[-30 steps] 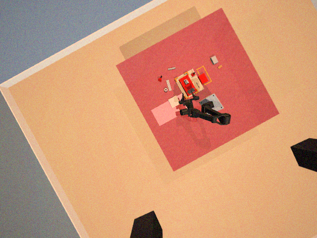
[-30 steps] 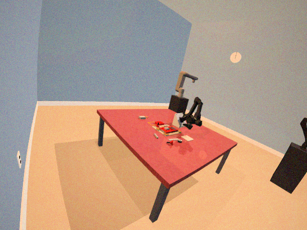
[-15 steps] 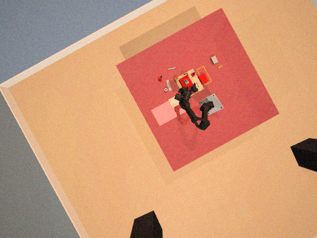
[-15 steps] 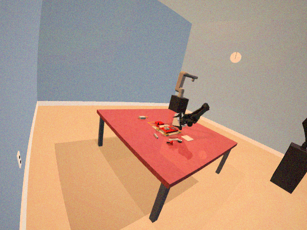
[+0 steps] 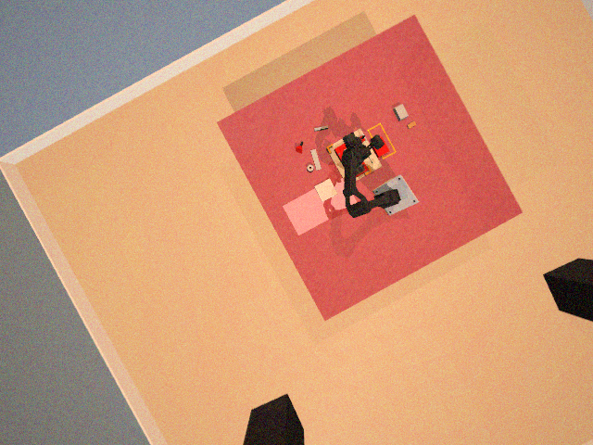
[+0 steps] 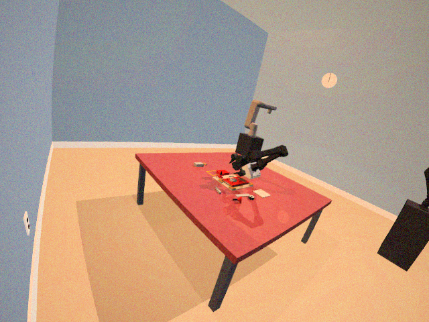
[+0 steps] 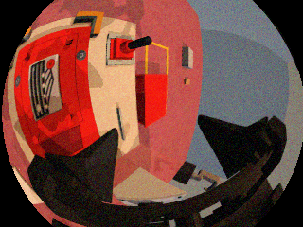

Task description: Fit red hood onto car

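The hood (image 5: 382, 148) (image 6: 222, 172) (image 7: 158, 96), a red shell, lies on the table beside the jig, partly inside a yellow outline (image 7: 167, 61). The red chassis (image 5: 341, 151) (image 7: 82, 109) sits in the beige jig (image 5: 374, 161) (image 7: 106, 101). Its engine block (image 7: 45, 87) shows in the wrist view; the arm covers much of the car in the top view. My gripper (image 5: 365, 142) (image 6: 236, 166) (image 7: 159, 126) is open wide and empty. It is above the jig's hood side, tilted, with the hood beyond the gap between its fingers in the wrist view. The hood's corner holes cannot be made out.
A small red part with a black rod (image 7: 140, 43) stands on the jig. A grey block (image 5: 400, 111) (image 6: 198, 164) (image 7: 187, 58) and a small orange block (image 5: 411, 124) (image 7: 187, 81) lie beyond the outline. A white bar (image 5: 315, 159), a ring (image 5: 309, 168) and a beige square (image 5: 325, 189) (image 6: 261, 192) lie across the jig.
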Robot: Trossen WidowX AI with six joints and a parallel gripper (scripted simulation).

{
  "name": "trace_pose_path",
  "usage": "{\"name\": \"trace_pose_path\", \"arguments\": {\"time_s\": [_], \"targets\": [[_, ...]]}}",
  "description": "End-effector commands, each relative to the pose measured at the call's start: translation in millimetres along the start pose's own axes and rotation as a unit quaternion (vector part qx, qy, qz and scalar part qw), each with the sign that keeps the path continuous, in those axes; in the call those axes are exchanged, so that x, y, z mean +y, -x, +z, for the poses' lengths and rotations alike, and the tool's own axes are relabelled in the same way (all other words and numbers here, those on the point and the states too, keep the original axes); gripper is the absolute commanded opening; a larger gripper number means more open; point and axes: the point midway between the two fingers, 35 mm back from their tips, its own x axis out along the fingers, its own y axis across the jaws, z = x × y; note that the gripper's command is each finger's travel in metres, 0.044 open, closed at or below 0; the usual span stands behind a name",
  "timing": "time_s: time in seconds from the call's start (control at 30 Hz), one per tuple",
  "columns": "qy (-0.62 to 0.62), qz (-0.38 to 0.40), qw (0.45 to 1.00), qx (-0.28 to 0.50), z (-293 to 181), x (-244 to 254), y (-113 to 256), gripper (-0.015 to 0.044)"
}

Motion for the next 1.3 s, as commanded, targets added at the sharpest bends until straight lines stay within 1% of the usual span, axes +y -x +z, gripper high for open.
{"name": "trace_pose_path", "arguments": {"time_s": [0.0,0.2,0.37,0.43,1.27], "targets": [[0.001,0.097,0.995,0.035,0.5,-17.8,-20.5,0.044],[-0.017,0.242,0.969,0.04,-1.0,-44.7,-45.6,0.044],[-0.047,0.356,0.933,-0.001,-4.1,-70.7,-65.1,0.044],[-0.056,0.382,0.922,-0.017,-5.7,-77.9,-70.1,0.044],[-0.058,0.385,0.921,-0.019,-4.1,-70.4,-79.6,0.044]]}}
